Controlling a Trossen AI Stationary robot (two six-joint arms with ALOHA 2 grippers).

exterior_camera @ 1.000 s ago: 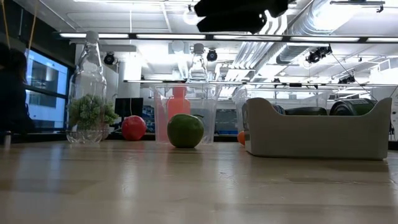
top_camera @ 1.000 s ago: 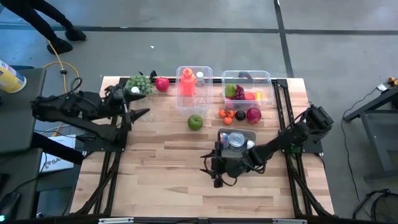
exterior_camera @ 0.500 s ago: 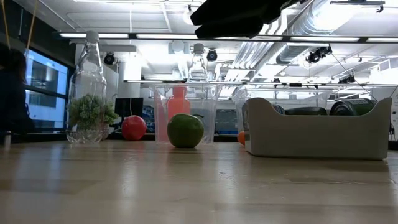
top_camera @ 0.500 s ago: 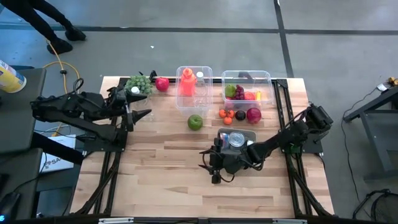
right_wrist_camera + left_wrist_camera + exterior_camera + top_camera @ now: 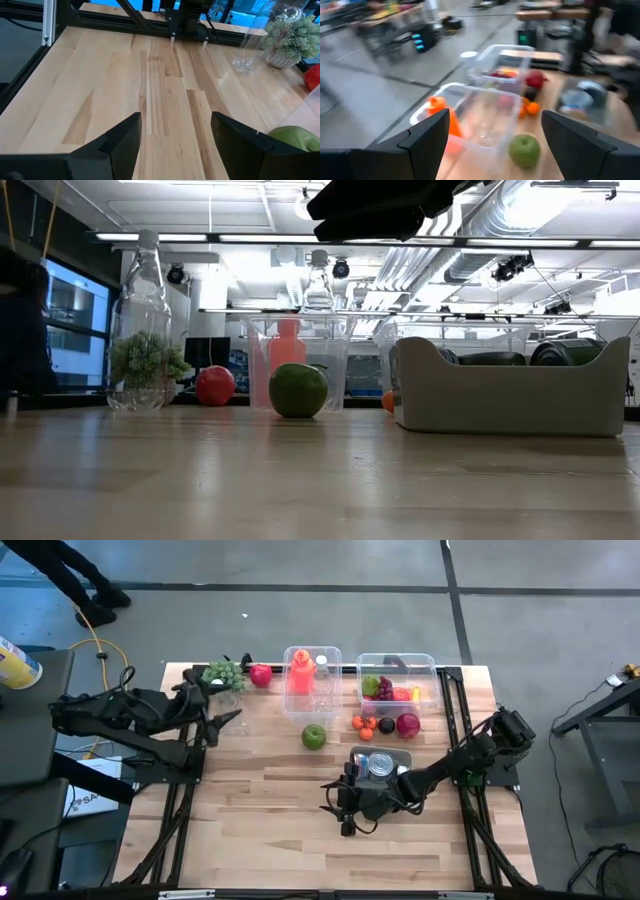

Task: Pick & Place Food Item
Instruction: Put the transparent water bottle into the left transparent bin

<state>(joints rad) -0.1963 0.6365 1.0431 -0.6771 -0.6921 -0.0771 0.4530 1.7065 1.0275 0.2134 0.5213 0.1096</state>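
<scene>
From above, the green apple [image 5: 314, 736] sits on the table [image 5: 260, 790] near a clear box [image 5: 398, 680] of fruit. The left claw [image 5: 232, 720] is wide open and the right claw [image 5: 338, 808] part open, both empty. The low view shows the apple [image 5: 298, 390] left of a gray bin [image 5: 510, 395]. The left wrist view shows an orange bottle [image 5: 440, 122] in another clear box [image 5: 480, 117].

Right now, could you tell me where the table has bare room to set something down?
Free: the near half of the table, in front of the green apple, left of the right hand. Crowded: the far edge, around the clear bins, loose fruit and grey tray.
</scene>
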